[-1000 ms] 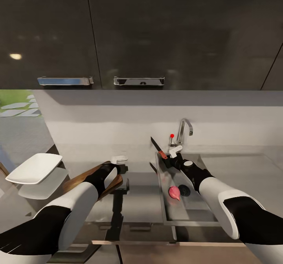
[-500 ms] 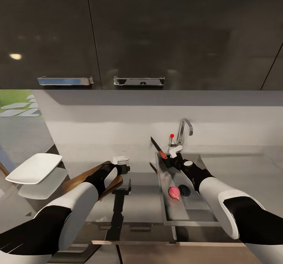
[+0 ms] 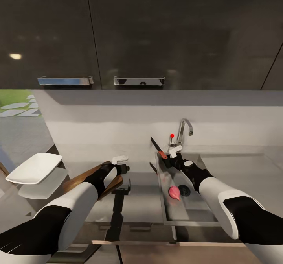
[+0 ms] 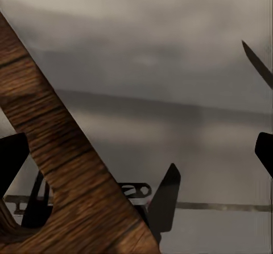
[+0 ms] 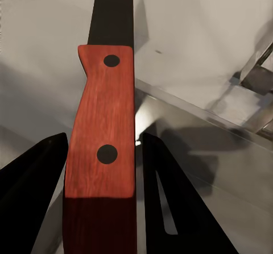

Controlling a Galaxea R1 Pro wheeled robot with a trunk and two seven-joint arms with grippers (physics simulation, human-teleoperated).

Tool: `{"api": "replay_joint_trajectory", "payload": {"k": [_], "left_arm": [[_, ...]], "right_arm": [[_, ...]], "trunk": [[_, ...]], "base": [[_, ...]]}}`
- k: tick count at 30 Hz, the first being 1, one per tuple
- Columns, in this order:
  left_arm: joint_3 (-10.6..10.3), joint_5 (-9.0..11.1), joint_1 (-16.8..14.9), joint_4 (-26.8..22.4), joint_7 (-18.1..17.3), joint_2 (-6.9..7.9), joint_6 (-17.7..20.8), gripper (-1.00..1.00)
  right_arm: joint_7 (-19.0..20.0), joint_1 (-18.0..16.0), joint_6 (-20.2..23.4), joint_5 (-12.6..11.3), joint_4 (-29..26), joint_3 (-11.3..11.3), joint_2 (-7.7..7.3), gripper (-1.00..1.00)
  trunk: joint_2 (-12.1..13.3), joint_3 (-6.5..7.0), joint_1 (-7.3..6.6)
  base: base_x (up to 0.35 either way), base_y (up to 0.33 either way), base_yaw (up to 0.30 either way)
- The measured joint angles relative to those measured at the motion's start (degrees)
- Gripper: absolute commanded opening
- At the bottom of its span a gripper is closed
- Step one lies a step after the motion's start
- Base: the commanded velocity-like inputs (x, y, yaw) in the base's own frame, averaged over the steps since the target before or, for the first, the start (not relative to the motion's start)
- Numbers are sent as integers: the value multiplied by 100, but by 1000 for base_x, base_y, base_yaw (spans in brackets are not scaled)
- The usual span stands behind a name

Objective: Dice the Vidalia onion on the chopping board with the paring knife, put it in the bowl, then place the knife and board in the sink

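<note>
The pink-skinned Vidalia onion (image 3: 174, 192) lies in the sink (image 3: 192, 211) beside the dark drain. My right gripper (image 3: 168, 159) is shut on the paring knife (image 3: 158, 150) over the sink's far left corner, with the blade pointing up and away. In the right wrist view the red handle (image 5: 101, 123) stands between the two dark fingers (image 5: 34, 186). The chopping board (image 3: 72, 180) lies on the countertop (image 3: 143, 201) under my left forearm. My left gripper (image 3: 122, 165) hangs open past the board's far end, and the board (image 4: 57, 152) runs slantwise between its spread fingers. The white bowl (image 3: 34, 167) stands at the far left.
A chrome tap (image 3: 184, 129) with a red-tipped lever rises behind the sink. A white backsplash wall runs along the back and dark wall cabinets hang overhead. A grey drainboard (image 3: 251, 173) stretches right of the sink.
My left gripper has shifted slightly over the board's far end, and its reflection in the worktop has changed shape. The right arm, knife and onion have not moved.
</note>
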Motion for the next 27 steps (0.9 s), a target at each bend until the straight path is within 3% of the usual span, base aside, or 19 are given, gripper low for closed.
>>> {"api": "replay_joint_trajectory", "payload": {"k": [4,8,11,27], "left_arm": [[4,123,0,5,96,7,-93,100],[2,265,-2,50,617,4,-378,100],[-1,318,-1,94,797,2,-457,100],[-3,344,2,165,885,1,-504,100]], "right_arm": [[0,0,0,0,0,0,1,-100],[0,0,0,0,0,0,3,-100],[0,0,0,0,0,0,3,-100],[1,0,0,-1,2,3,12,-100]], "trunk": [[0,0,0],[0,0,0],[0,0,0],[0,0,0]], "base": [[0,0,0],[0,0,0],[0,0,0],[0,0,0]]}}
